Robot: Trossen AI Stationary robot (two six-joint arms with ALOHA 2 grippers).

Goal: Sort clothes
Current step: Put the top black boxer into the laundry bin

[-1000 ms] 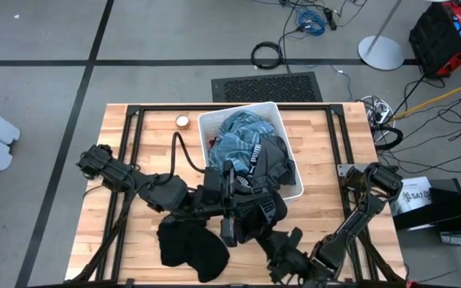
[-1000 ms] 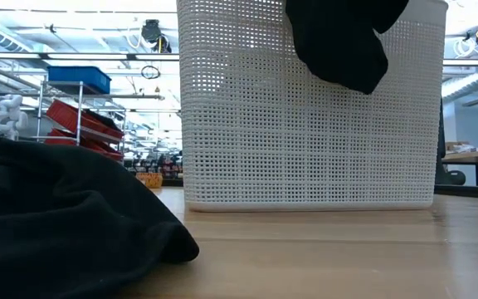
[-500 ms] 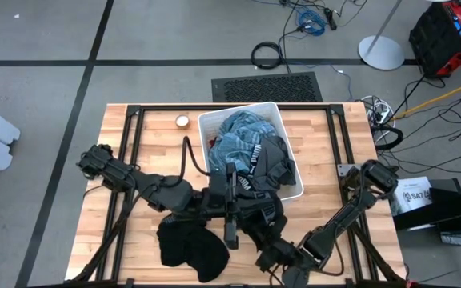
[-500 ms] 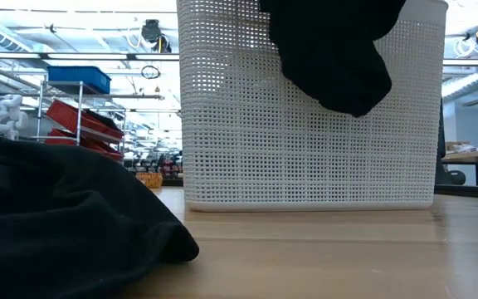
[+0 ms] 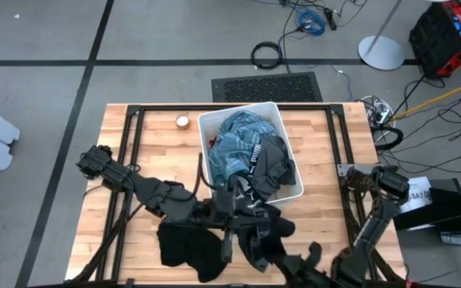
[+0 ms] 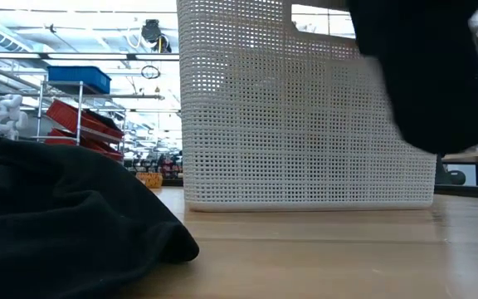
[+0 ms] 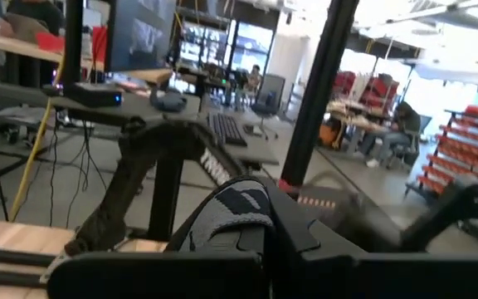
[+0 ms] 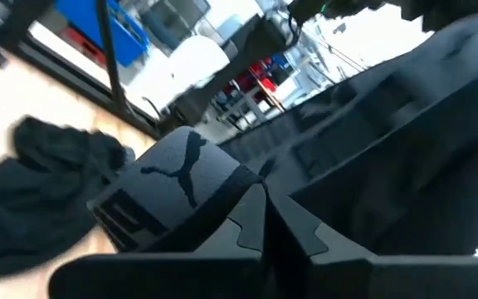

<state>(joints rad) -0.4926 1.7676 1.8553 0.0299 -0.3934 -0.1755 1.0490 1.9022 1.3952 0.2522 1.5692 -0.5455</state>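
A black garment (image 5: pixel 258 228) with an elastic waistband hangs between my two grippers over the table's near middle; in the low view it shows as a dark mass (image 6: pixel 426 75) in front of the bin. My left gripper (image 5: pixel 242 210) and my right gripper (image 5: pixel 293 261) are both shut on it. A heap of black cloth (image 5: pixel 186 250) lies flat on the table at the near left. More clothes, among them a teal-grey striped piece (image 5: pixel 238 140), fill the white bin (image 5: pixel 205 120). My left gripper pinches a grey-and-white patterned band (image 7: pixel 232 214) of the garment between its two fingers, coming at it about level from the table's left. The cloth is lifted clear of the table. My right gripper pinches the grey waistband beside its printed cat logo (image 8: pixel 191 178) between its two fingers, coming in level from the near right. The garment hangs clear of the table below and beside the fingers.
The white bin (image 6: pixel 305 108) stands at the table's far middle. A small round object (image 5: pixel 182 122) lies left of it at the far edge. Bare wood shows at the far left and along the right side (image 5: pixel 326 184).
My right gripper has closed on the black garment and drawn it up and toward the table's near right. In the low view the garment has swung from the bin's middle to its right side and hangs lower. My left gripper has tipped down slightly.
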